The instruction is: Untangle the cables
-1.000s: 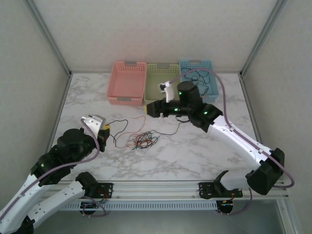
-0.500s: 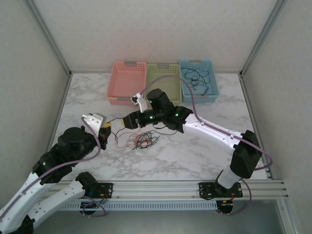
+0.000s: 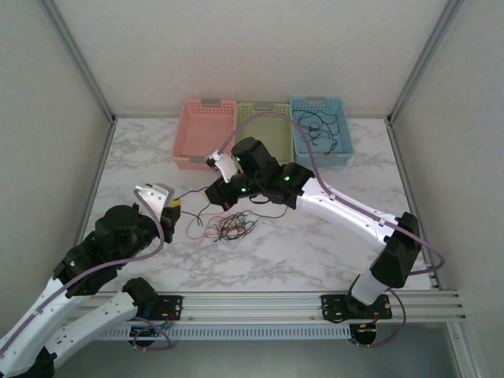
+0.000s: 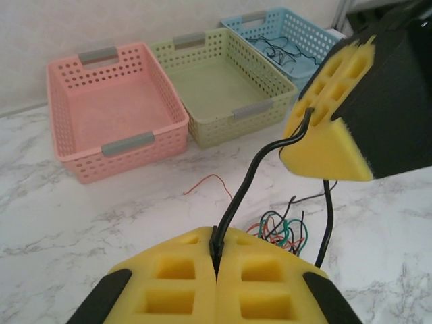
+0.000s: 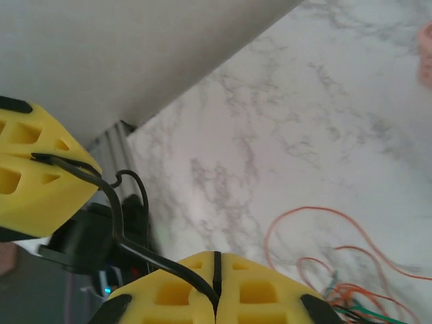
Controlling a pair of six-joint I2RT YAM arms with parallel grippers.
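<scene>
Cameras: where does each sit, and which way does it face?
Top external: above and behind the bases, looking down at the table, cables and both arms.
Left wrist: on its arm, facing the baskets; left end effector at bottom.
Right wrist: on its arm, facing the left end effector; right end effector at bottom.
Shared: both wrist views show the black cable both end effectors pinch.

A robotics lab test cell: plain white panel walls [image 3: 252, 47] in aluminium framing posts [image 3: 79, 59] box in a marble-patterned worktop [image 3: 299, 252]. Robot arms [image 3: 346, 213] are bolted to an aluminium rail [image 3: 252, 302] at 6 o'clock, and plastic sorting baskets [image 3: 201, 161] stand at 12 o'clock.
</scene>
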